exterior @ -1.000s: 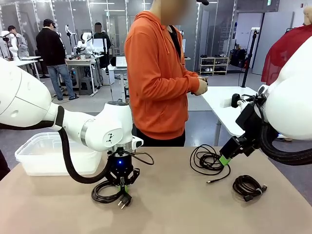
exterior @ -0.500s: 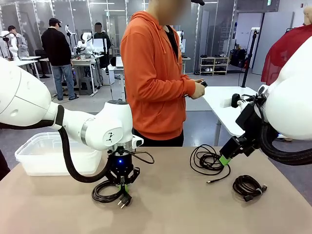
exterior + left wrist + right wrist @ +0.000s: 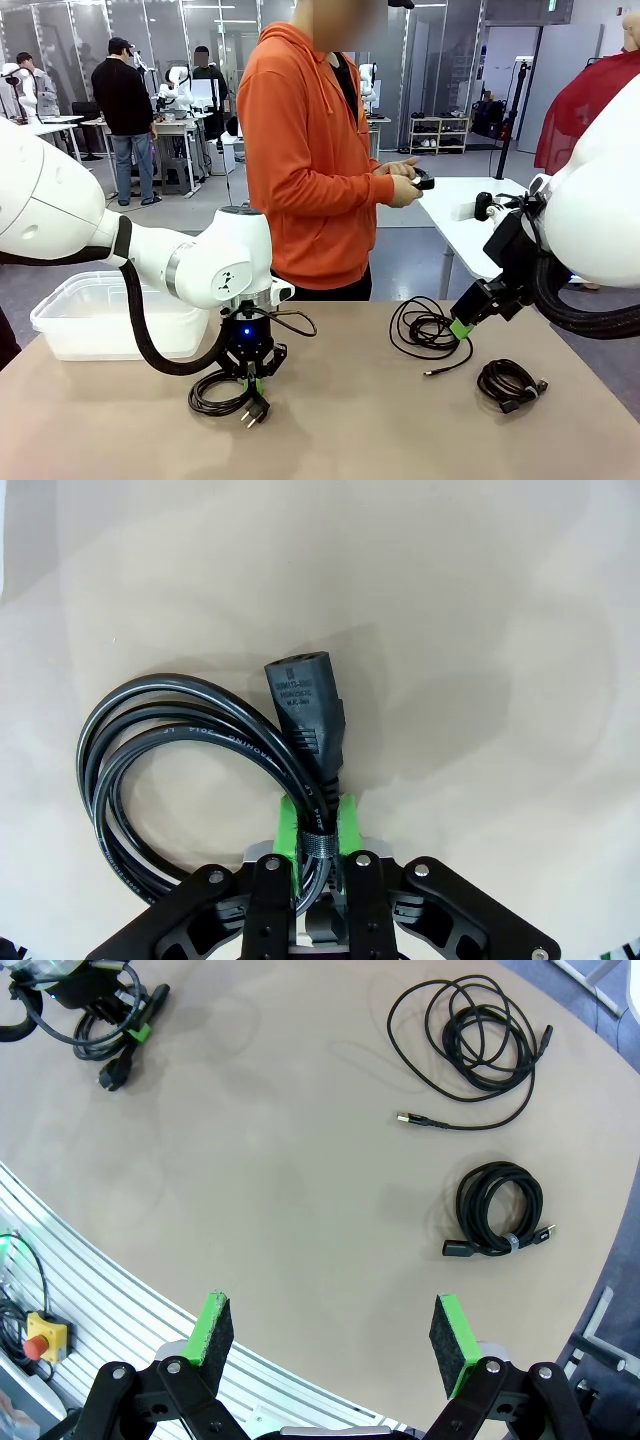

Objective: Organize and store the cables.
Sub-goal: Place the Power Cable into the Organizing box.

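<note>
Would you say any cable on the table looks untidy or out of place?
The thin black cable near the right gripper sprawls in slack loops, one plug end trailing loose. The banded black coil and the black power cord in the left gripper look tidy.

Bright, even overhead light fills the room. Shadows on the counter (image 3: 400, 430) are soft and pale; in the left wrist view a broad dim patch lies beside the coiled cable (image 3: 230, 742). The right wrist view bends the counter's edge into a curve. Near things are sharp throughout.
</note>
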Tool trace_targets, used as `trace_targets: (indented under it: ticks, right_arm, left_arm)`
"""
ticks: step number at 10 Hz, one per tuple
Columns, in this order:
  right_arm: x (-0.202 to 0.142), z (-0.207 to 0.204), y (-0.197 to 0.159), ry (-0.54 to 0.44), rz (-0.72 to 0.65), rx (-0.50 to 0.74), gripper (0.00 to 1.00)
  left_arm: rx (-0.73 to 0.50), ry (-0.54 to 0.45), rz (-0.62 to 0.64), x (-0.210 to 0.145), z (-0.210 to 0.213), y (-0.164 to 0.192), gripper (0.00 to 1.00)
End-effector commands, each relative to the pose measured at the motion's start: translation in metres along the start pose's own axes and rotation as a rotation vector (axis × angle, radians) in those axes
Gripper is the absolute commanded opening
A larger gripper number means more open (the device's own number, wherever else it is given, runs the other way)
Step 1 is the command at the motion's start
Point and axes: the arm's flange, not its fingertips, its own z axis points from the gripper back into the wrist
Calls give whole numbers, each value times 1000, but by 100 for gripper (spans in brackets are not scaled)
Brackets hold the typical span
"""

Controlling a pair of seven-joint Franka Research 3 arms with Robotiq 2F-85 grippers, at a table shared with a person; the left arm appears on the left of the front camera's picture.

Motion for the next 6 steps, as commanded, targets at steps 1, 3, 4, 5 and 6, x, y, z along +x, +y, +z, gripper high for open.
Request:
trace_targets:
  ticks: [1, 3, 4, 5, 6]
  right_arm:
    - [-1, 0, -1, 6, -8, -6, 100]
    - [-1, 0, -1, 6, -8, -6, 100]
    - [-1, 0, -1, 6, -8, -6, 100]
    - [-1, 0, -1, 6, -8, -6, 100]
    - [-1, 0, -1, 6, -8, -6, 100]
  left_arm:
    - [0, 0, 0, 0, 0, 0, 17]
    - [-5, -131, -67, 0, 59, 15, 17]
    - [-30, -124, -108, -4, 81, 23, 17]
    - [-4, -118, -144, -10, 102, 30, 17]
    - [-20, -160, -168, -12, 133, 39, 17]
